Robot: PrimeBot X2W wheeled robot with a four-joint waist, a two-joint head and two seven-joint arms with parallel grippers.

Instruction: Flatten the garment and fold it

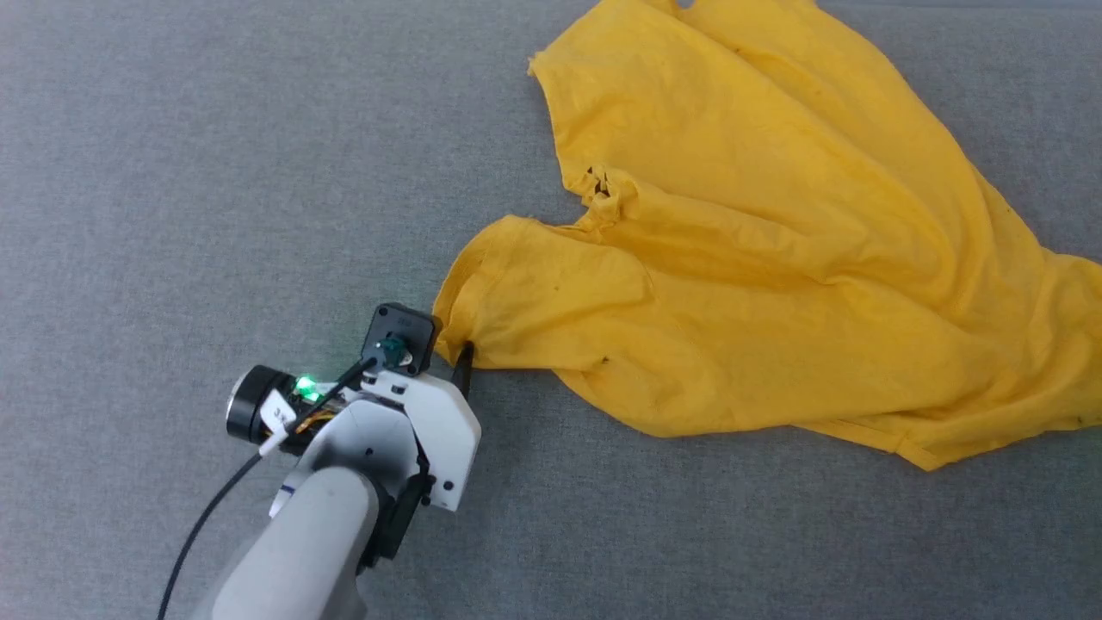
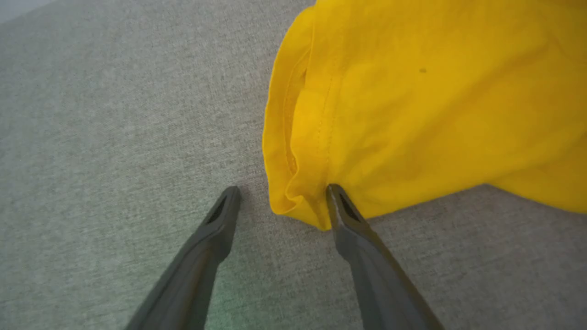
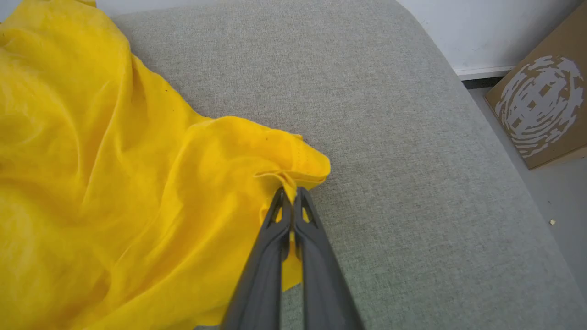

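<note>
You're in the flattening stage; the T-shirt (image 1: pixel 775 258) lies rumpled on the grey tabletop (image 1: pixel 215 172), plain yellow showing, bunched in long creases that run toward your right. Your right hand (image 3: pixel 290 192) is pinched tight on a hemmed corner of the cloth, a sliver of yellow caught between its fingers; that side is anchored. Your left hand (image 2: pixel 282 195) stands wide at the near sleeve (image 2: pixel 390 114); one finger (image 2: pixel 348 220) touches the sleeve's edge, the other sits over bare tabletop just beside it, so the folded corner lies between them, ungripped. Next, I'd judge, you close the left on that corner; take both layers, low against the surface, or the thin cloth may slip out. Then draw the two hands apart to pull the creases flat; folding isn't on yet.
</note>
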